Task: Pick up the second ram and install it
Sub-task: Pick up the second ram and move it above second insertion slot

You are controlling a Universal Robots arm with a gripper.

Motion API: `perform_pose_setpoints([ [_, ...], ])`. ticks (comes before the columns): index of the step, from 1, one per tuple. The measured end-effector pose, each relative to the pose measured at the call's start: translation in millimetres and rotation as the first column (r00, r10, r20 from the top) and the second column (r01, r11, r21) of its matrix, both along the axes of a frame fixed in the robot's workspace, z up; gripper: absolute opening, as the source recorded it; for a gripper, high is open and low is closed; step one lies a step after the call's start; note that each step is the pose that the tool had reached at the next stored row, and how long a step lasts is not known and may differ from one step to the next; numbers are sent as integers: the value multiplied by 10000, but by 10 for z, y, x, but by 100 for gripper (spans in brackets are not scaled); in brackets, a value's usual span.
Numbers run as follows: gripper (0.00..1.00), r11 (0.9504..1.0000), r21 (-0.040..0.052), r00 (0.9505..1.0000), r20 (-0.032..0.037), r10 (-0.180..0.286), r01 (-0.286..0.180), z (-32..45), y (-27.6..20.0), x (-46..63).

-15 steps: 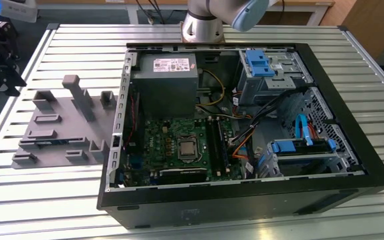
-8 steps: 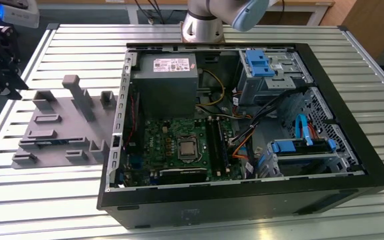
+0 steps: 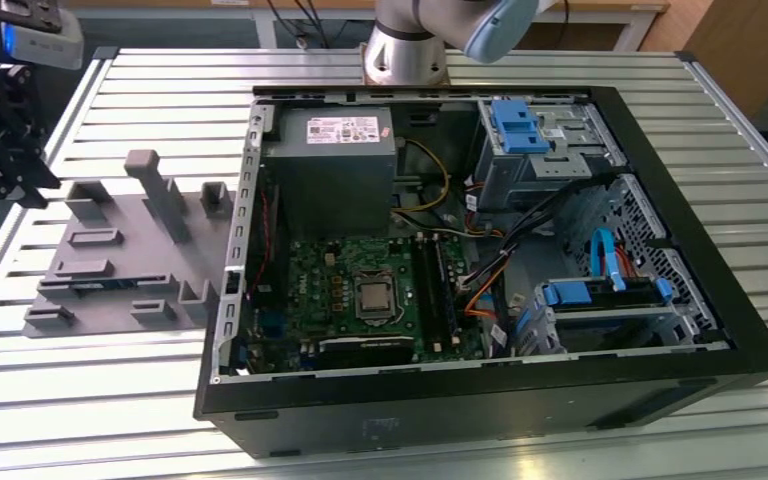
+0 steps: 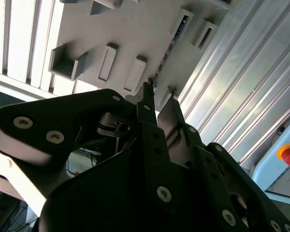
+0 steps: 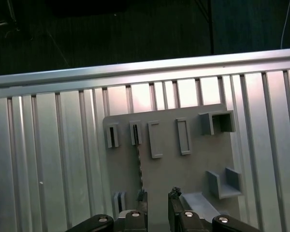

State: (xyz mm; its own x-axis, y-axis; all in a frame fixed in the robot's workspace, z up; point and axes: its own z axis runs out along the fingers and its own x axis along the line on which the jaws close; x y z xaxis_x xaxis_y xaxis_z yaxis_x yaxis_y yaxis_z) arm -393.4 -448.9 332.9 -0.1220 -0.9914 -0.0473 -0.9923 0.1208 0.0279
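The jaws are seen spread, with a clear gap and nothing pinched between them. The gripper (image 5: 157, 198) hangs above the grey holder tray (image 5: 193, 164), apart from it. The second ram (image 5: 138, 166) stands on edge in that tray, a thin speckled line running toward one fingertip rather than through the middle of the gap. The step in hand is judged to be the approach for the pick. The gap would best be centred across the stick's flat faces and the descent kept square, so that the board is not nudged or tilted. This alignment is given by both wrist views. The open computer case (image 3: 491, 400) and its motherboard (image 3: 344, 290), beside the tray on the slatted table (image 3: 91, 410), are given by the exterior view.
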Motion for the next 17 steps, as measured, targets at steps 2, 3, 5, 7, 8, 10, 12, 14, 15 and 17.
perform_pose_setpoints([
  [2,31,10000,-1,10000,-1,0,0,-20,-10,0],
  [3,31,10000,-1,10000,-2,1,-1,-29,-15,0],
  [5,31,10000,0,10000,-1,0,0,-49,-25,0],
  [7,31,10000,0,10000,0,0,0,-68,-37,0],
  [8,31,10000,-1,10000,-1,0,0,-76,-43,0],
  [10,31,10000,-1,10000,-2,1,-1,-95,-55,0],
  [12,31,10000,0,10000,0,-1,1,-110,-62,0],
  [14,31,10000,-1,10000,-1,-1,1,-113,-63,0],
  [15,31,10000,-1,10000,-2,0,0,-113,-64,0],
  [17,31,10000,0,10000,-1,0,0,-115,-64,0],
])
